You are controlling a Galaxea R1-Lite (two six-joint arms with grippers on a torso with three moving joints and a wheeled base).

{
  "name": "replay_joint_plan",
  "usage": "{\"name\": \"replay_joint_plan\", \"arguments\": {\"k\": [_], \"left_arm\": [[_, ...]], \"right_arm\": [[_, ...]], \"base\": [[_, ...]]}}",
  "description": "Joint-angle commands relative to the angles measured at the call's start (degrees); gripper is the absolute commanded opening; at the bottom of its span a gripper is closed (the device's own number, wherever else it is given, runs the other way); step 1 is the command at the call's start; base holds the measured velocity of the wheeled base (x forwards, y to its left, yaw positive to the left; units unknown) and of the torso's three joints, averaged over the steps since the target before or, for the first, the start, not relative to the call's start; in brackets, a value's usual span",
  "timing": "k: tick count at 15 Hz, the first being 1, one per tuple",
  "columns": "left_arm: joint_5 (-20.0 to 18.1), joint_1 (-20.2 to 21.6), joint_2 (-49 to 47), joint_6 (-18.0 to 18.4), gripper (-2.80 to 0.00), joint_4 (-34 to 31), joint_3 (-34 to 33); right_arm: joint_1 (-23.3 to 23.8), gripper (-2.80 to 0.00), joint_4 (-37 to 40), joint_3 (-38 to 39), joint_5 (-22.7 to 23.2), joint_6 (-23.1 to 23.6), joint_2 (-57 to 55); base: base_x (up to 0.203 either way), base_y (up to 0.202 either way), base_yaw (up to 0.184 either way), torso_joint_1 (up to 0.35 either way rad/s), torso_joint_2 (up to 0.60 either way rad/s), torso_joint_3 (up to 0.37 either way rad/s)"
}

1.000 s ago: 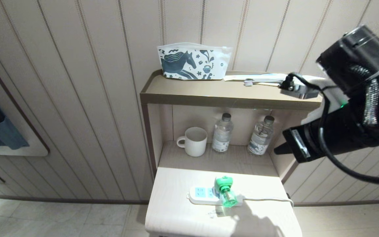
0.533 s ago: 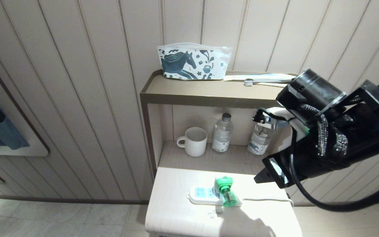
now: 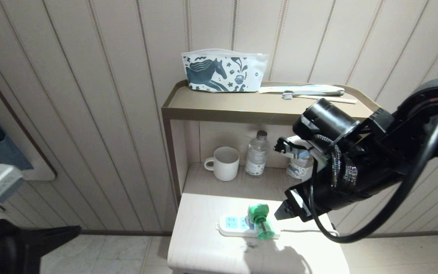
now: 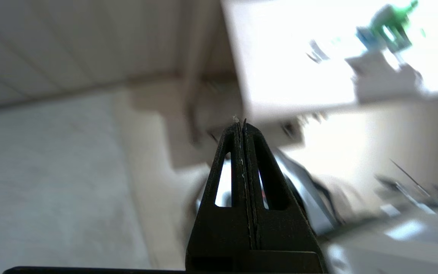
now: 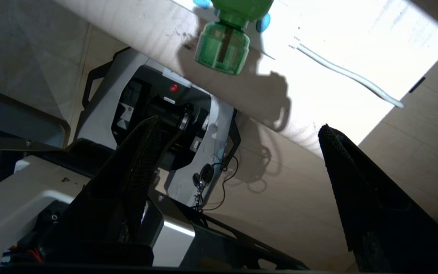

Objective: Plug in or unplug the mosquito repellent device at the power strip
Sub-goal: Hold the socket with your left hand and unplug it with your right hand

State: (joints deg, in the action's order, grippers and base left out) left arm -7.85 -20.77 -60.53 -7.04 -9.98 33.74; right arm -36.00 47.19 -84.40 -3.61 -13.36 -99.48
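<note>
**Right gripper beside the plugged-in device**

The mosquito repellent device [image 3: 261, 220] sits in the power strip [image 3: 234, 225] on the counter [image 3: 203, 243]. The right gripper [image 5: 238, 131], just right of it, has fingers spread, holding nothing. The left gripper [image 4: 243, 123], low left, has fingers pressed together.

Right arm covers the top of the second water bottle [image 3: 298, 170] on the lower shelf and part of the white cord [image 3: 306, 230]. Power strip [image 3: 234, 224] partly hidden under the mosquito repellent device [image 3: 261, 222]; prongs not visible, button end hidden. Left wrist view motion-blurred: device [image 4: 388, 26] only a green smear, strip unreadable. In the right wrist view the device [image 5: 224, 43] is cut off by the frame edge. Bench [image 3: 203, 251] front cut by the frame edge. Left gripper [image 3: 51, 233] only partly in frame.
</note>
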Motion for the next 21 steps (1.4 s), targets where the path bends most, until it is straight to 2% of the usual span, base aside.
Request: {"name": "replay_joint_plan", "arguments": {"k": [1,4,9,17,19,21], "left_arm": [[1.41,-9.03,-16.99,-3.98,-2.8,1.33,2.97],[3.67,-15.66,-30.43,-7.0,-2.8,6.33,9.19],[4.84,-20.08,-46.38,-8.52,-2.8,9.04,21.0],[10.25,-23.75,-62.48,-8.45,-2.8,9.41,37.34],[13.35,-24.05,-65.51,-8.19,-2.8,9.43,39.48],[14.41,-24.41,-66.03,-8.3,-2.8,9.63,39.38]], "right_arm": [[-0.04,0.0,-1.19,-0.03,0.07,-0.09,-3.17],[0.03,0.0,-2.43,-0.46,0.27,-0.09,-5.68],[0.7,0.0,-4.21,0.43,0.36,-0.03,-8.12],[1.3,0.0,-7.64,1.61,0.11,0.0,-12.05],[1.65,0.0,-8.79,1.6,0.05,0.0,-13.1],[2.04,0.0,-9.04,1.51,-0.05,0.0,-14.05]], "base": [[0.0,0.0,0.0,0.0,0.0,0.0],[0.0,0.0,0.0,0.0,0.0,0.0],[0.0,0.0,0.0,0.0,0.0,0.0],[0.0,0.0,0.0,0.0,0.0,0.0],[0.0,0.0,0.0,0.0,0.0,0.0],[0.0,0.0,0.0,0.0,0.0,0.0]]}}
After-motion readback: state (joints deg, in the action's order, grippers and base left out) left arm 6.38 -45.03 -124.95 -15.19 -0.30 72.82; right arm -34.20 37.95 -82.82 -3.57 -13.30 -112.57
